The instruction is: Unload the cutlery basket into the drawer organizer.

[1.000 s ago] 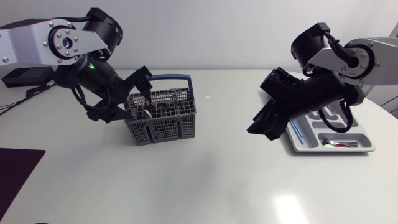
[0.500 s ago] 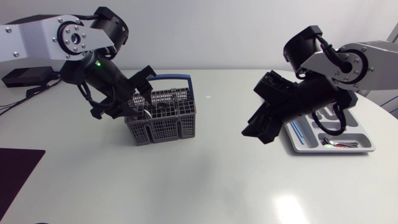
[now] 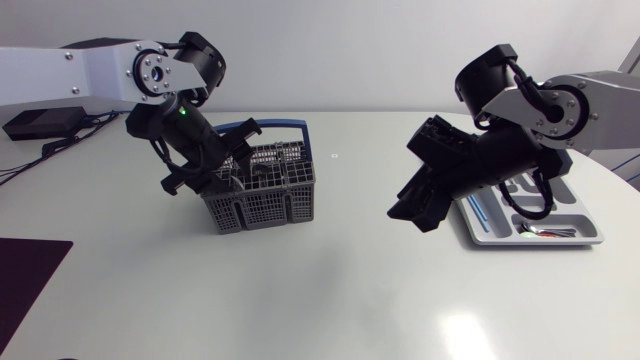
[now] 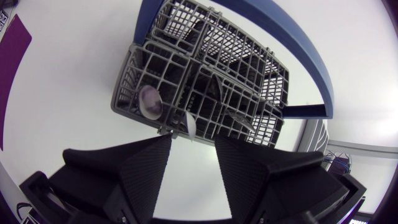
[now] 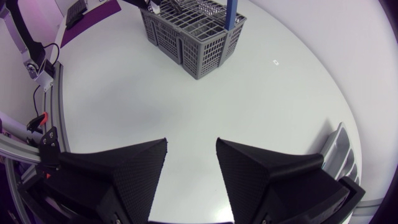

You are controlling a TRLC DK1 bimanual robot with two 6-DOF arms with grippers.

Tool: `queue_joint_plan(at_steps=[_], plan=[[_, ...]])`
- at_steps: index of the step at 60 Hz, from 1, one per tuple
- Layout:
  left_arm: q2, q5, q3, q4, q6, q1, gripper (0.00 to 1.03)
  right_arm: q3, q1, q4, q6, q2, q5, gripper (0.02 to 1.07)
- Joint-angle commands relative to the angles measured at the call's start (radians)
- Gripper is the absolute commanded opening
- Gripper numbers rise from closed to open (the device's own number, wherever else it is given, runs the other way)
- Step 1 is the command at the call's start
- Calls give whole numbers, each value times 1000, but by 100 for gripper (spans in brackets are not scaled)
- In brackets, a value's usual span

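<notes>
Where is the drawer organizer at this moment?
In the head view the drawer organizer lies at the table's right side, partly under the right arm.

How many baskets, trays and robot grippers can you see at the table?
basket: 1
tray: 1
grippers: 2, the left gripper and the right gripper
Total: 4
</notes>
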Motion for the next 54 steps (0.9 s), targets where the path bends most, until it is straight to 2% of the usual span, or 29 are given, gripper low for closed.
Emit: queue_joint_plan(at_steps=[1,11,14,22,38,45,54], plan=[[31,-8,31,-6,-34,4,51,-32,5,10,19,-1,3,61],[47,-12,38,0,-36,15,51,-39,8,13,19,5,1,61],[48,-20,38,4,-34,16,46,-42,11,18,20,5,1,61],[54,-38,38,20,-28,23,42,-45,13,21,20,5,1,61],[73,-38,43,23,-23,30,42,-48,14,23,20,5,1,61],[73,-37,46,24,-20,30,33,-48,14,21,20,4,3,61],[73,-32,51,23,-17,32,33,-48,17,21,20,4,8,61]])
